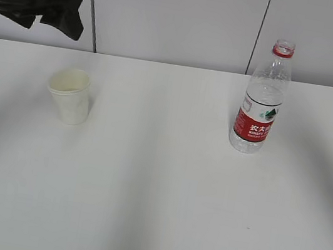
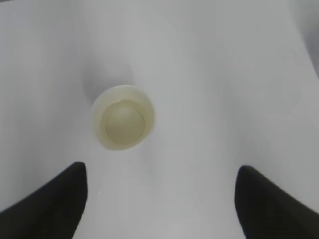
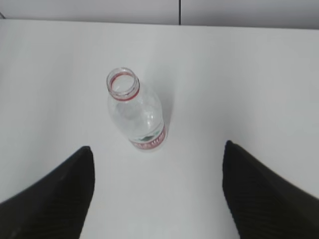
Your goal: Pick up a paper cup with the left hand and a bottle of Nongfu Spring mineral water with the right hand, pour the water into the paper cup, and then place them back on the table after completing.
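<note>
We see the table (image 1: 153,211) as a broad white surface filling most of the exterior view, with a panelled wall behind it. On it stand the two task things, well apart: the bottle (image 1: 262,102) upright toward the right, cap off, its red-ringed mouth open and its red label facing us, and the paper cup (image 1: 69,96) upright toward the left, mouth up.

The left hand (image 2: 159,199) hangs above the table with its two dark fingers spread wide and nothing between them. In the left wrist view we look almost straight down into the cup (image 2: 123,123), which sits ahead of the fingertips and slightly left of the midline between them. The right hand (image 3: 157,194) is likewise spread wide and empty. In the right wrist view the bottle (image 3: 137,112) stands ahead of the fingers, also a little left of centre, its long axis vertical so that we see the mouth from above.

We judge that each arm is the nearer one to its own thing, so no crossing is needed. Neither thing is touched yet. The relation that matters is that both lie forward of and below the open jaws: each hand must, we think, drop and advance until its fingers straddle the upright body from the side.

The water (image 1: 247,141) is hard to make out in the clear plastic.
</note>
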